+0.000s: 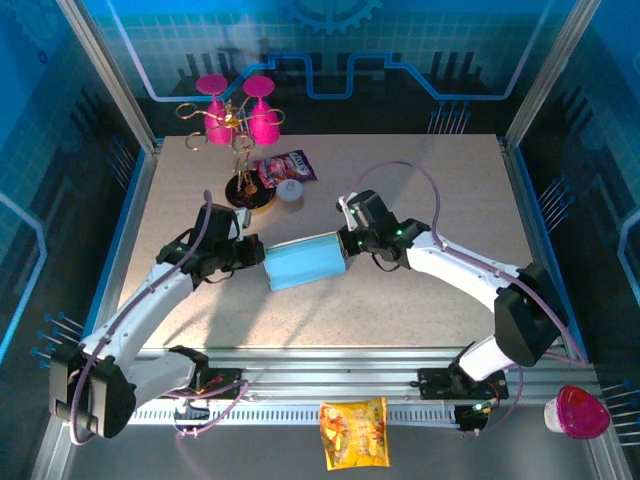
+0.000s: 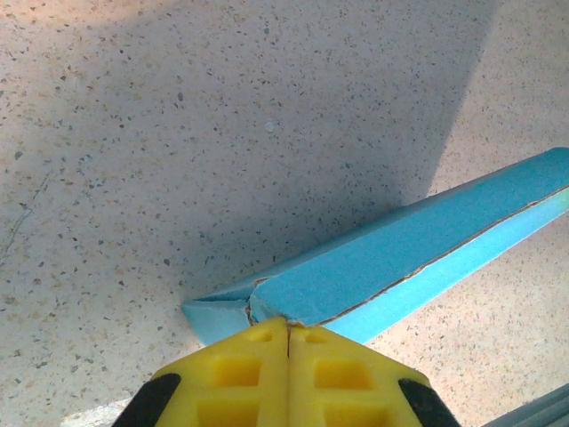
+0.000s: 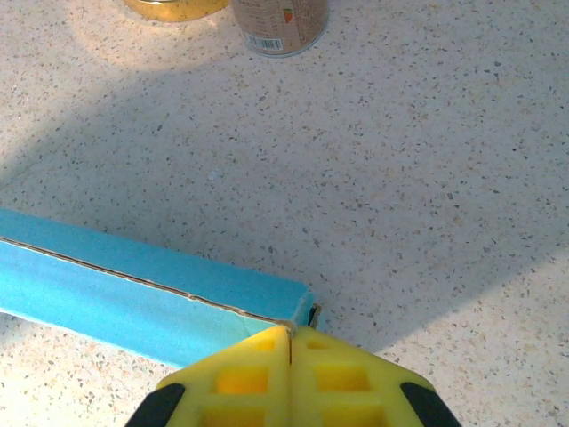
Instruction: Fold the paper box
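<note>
The paper box is seen over the middle of the surface, a little toward the near edge, its long side running left to right. It looks closed into a flat blue sleeve with a seam along its top face. We judge it light, thin and only moderately stiff: the faces would dent under a hard squeeze, it would slide easily on the smooth speckled top, and the rough torn-looking edge at its left corner could tear further. We would take hold at the short ends or along a folded edge, where the cardboard is doubled, not on the broad faces. The left tool meets the left end, its yellow pads pressed together with almost no gap; the right tool meets the right end in the same narrow state. We cannot tell whether either pinches any cardboard. Well apart, toward the far edge, stand a cup stand with pink cups, a purple snack packet and a small tub.
</note>
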{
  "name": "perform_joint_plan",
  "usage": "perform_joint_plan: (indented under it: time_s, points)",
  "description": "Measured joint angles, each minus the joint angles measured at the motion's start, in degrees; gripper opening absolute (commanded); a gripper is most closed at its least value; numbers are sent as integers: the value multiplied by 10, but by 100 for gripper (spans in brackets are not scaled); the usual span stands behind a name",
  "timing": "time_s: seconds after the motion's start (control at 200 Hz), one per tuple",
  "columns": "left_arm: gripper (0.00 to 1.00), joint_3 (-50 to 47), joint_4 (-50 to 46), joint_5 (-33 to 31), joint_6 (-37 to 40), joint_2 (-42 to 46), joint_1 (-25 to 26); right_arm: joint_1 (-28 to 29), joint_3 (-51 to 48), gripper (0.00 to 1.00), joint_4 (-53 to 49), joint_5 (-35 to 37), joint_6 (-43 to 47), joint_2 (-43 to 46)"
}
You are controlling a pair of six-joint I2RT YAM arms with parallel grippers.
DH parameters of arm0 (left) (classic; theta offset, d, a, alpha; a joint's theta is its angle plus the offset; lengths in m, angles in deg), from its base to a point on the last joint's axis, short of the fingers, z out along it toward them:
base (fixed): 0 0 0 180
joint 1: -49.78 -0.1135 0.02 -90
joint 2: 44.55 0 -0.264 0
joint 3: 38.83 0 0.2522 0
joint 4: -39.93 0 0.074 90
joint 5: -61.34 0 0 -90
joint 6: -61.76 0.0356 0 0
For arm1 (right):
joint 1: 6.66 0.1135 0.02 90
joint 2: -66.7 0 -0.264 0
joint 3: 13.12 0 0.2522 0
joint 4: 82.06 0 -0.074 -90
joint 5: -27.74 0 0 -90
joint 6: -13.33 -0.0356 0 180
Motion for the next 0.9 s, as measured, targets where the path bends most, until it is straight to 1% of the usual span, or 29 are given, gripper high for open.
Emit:
perform_joint_plan:
  time_s: [0.33,0.69,0.901]
  points:
    - [0,-34,19,-6,3,41,5,7,-30,0,29,0,16,18]
    - [0,-56,30,-13,3,65,13,16,-49,0,50,9,27,26]
    - [0,-63,30,-28,3,73,26,21,-58,0,57,16,32,32]
